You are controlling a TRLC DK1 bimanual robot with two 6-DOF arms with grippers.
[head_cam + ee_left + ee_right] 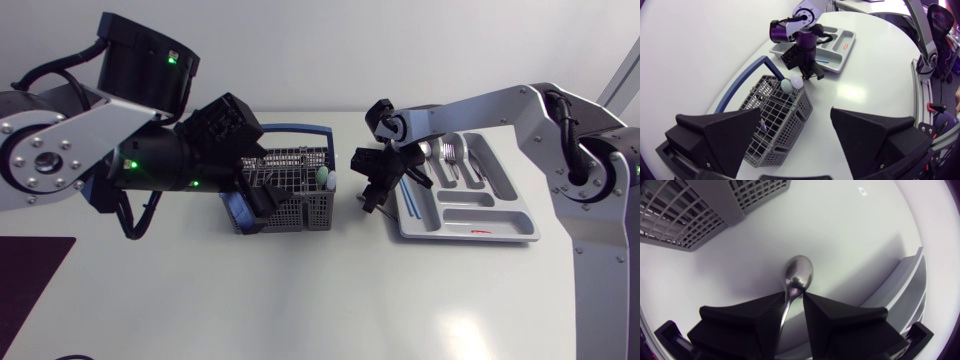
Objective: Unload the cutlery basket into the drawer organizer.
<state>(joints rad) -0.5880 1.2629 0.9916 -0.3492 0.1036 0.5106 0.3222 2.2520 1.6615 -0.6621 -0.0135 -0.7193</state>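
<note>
Right tool (795,297) pinches spoon (799,275) near the neck: light, stiff, slick steel, may pivot. Left tool (796,112) spread.

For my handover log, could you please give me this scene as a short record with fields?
left pincer: open, at the cutlery basket
right pincer: shut on the spoon, between basket and drawer organizer
spoon: held by its handle, bowl ahead of the fingers, over the table
cutlery basket: grey, blue handle; two pale rounded ends stick out at one corner
drawer organizer: metal cutlery in its far compartments
</note>
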